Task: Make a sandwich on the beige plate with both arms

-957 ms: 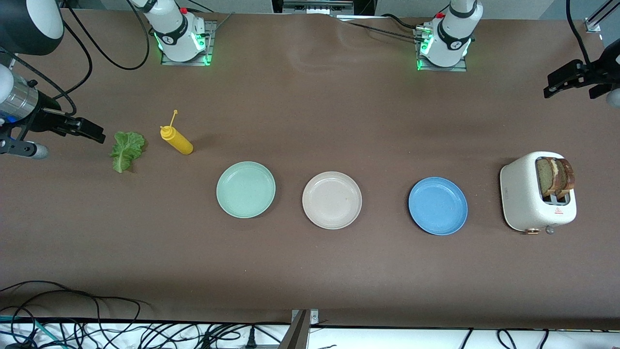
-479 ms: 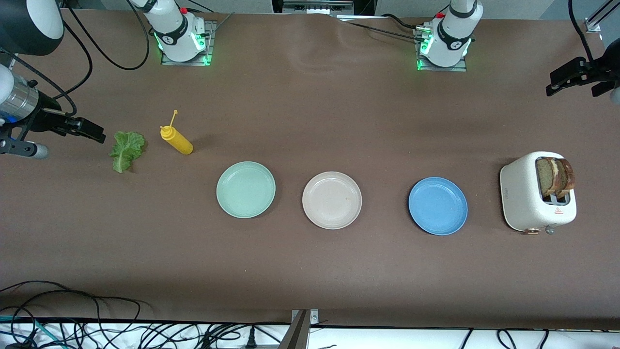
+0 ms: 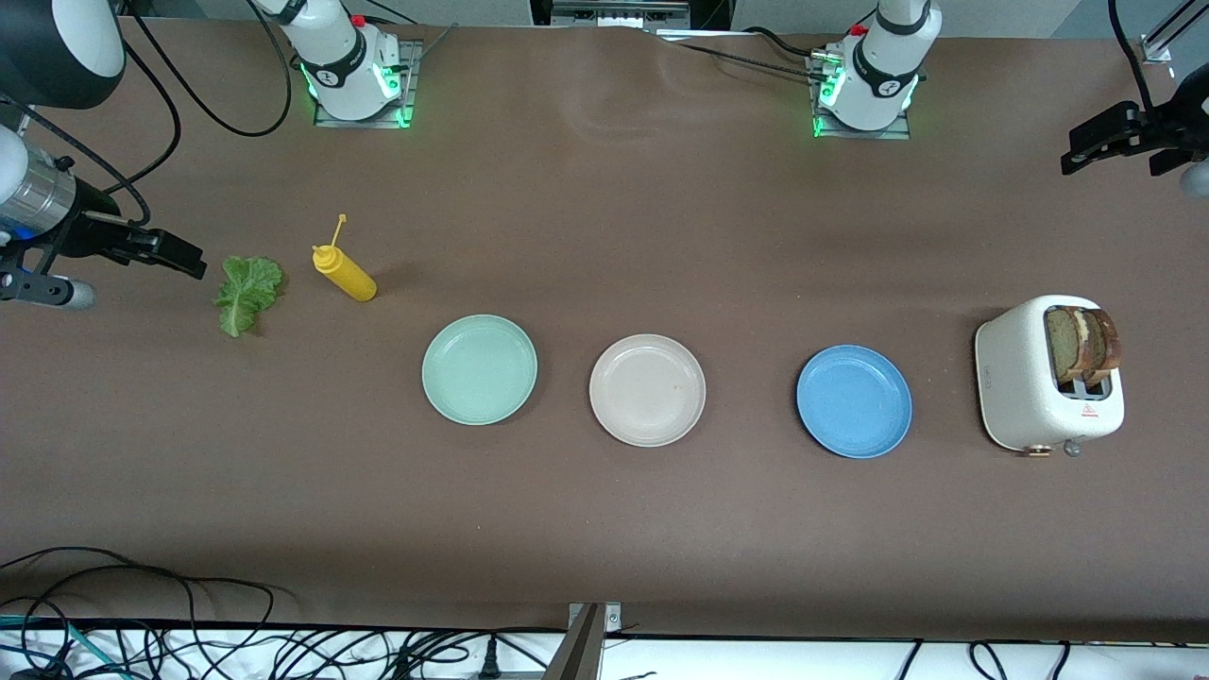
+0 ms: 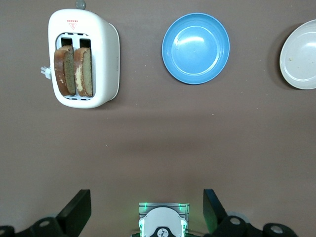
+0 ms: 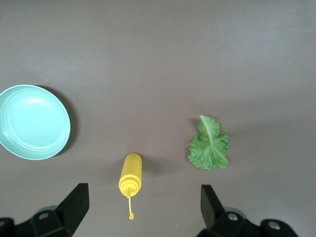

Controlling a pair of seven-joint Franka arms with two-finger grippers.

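Round pale beige plate [image 3: 647, 389] sits bare; toward the left arm's end, brown bread slices [image 3: 1086, 344] stand in the white toaster [image 3: 1025, 397]. Left gripper [image 4: 147, 212] and right gripper [image 5: 143, 207] hang in the air, jaws apart, holding nothing.

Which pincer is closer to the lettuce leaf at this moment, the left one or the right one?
Right. The right pincer hangs open just beside the lettuce leaf; the left pincer, also open, is up at the other end, above the toaster.

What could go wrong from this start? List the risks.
1. The two bread slices stand close together in the toaster; the open left claw may pinch both.
2. The beige plate sits between two similar plates, inviting misplacement.
3. The thin lettuce lies flat, so the open right claw may miss it.
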